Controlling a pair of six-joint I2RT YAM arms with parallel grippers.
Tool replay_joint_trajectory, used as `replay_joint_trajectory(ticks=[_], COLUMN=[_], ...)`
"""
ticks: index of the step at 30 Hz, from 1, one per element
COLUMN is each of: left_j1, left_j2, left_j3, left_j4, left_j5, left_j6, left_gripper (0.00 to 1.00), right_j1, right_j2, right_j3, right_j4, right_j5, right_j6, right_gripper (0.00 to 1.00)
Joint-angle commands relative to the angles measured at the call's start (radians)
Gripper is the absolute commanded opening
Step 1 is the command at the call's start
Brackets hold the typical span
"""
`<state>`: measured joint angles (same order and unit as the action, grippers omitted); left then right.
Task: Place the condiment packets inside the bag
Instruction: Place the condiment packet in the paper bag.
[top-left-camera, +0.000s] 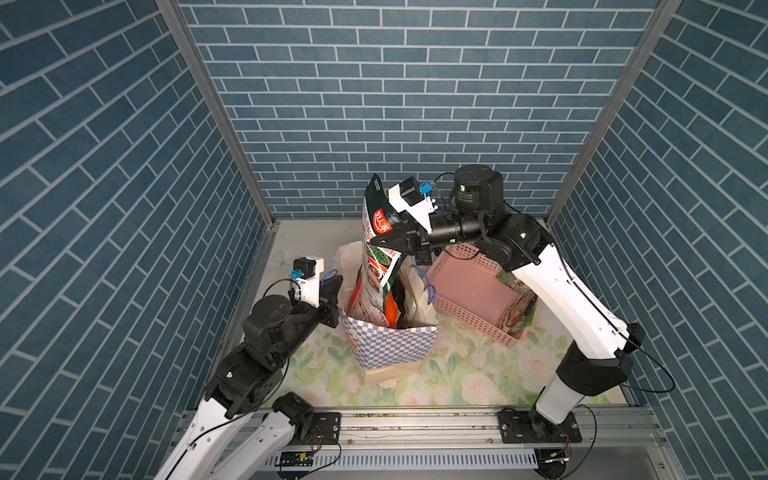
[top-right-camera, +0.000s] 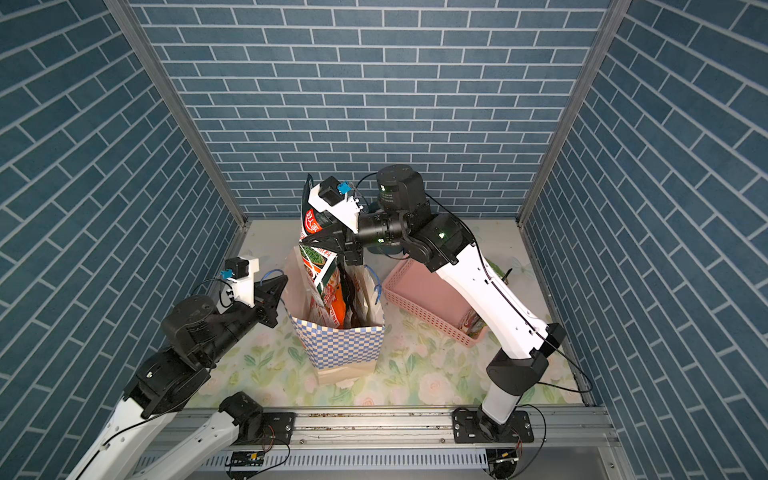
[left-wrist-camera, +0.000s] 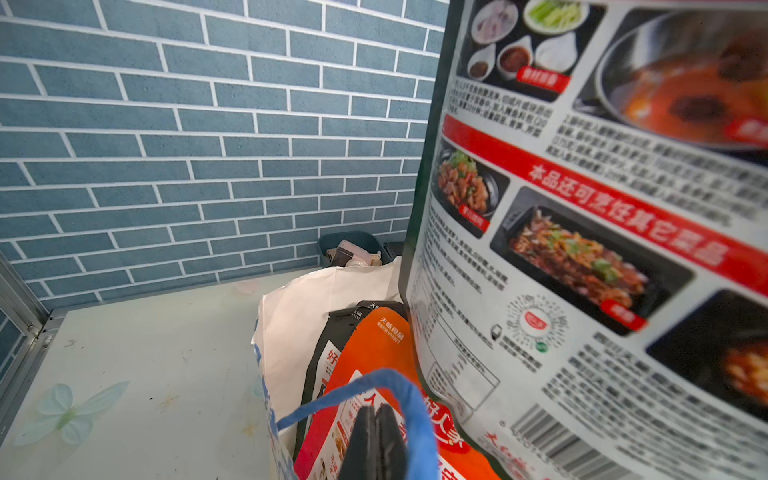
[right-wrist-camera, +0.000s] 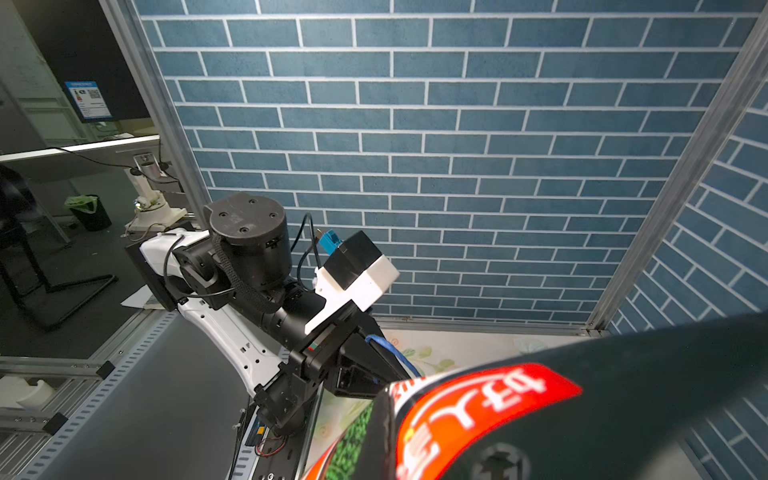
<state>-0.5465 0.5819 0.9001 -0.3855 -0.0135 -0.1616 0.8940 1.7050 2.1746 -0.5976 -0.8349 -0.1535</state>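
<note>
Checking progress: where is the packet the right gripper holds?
In both top views, the packet stands upright mid-table, lower end inside the bag, left of the pink basket.

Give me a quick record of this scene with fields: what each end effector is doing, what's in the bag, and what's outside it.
Right end effector: shut on a large packet, held upright with its lower end inside the bag's mouth
Left end effector: shut, at the bag's blue handle; unclear whether it pinches the cord
Bag: standing, open
In bag: orange packet, black packet
Outside bag: another packet at the end of the pink basket
</note>
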Motion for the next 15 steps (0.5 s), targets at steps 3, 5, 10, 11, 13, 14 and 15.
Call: replay_joint_trajectory(ticks=[3,5,10,11,13,14,15], left_j1=[0.005,0.006,0.006,0.005,0.005,0.006,0.005], left_j2=[-0.030,-0.031,-0.032,-0.032,-0.036,-0.037,-0.037], left_j3=[0.008,0.007,0.000,0.002,0.005,0.007,0.009], left_j4=[0.080,0.082,0.089,0.090,0.089,0.089,0.088], left_j5=[0.003,0.004,0.005,0.006,0.005,0.004,0.003], left_j6=[0.007,0.007,0.005,0.005,0.005,0.005,0.006], left_gripper=[0.00,0.00,0.00,0.00,0.00,0.00,0.00], right_j1=[-0.004,-0.006,-0.006,-0.005,-0.010,-0.012,-0.015], right_j2=[0.032,0.054,0.111,0.119,0.131,0.136,0.139], right_j3=[0.008,0.023,0.068,0.069,0.062,0.057,0.049], right_j4=[0.114,0.114,0.105,0.099,0.091,0.089,0.087], right_j5=[-0.057,-0.067,-0.125,-0.127,-0.126,-0.124,-0.124], right_j6=[0.006,0.010,0.022,0.020,0.014,0.014,0.014], right_gripper=[0.00,0.00,0.00,0.00,0.00,0.00,0.00])
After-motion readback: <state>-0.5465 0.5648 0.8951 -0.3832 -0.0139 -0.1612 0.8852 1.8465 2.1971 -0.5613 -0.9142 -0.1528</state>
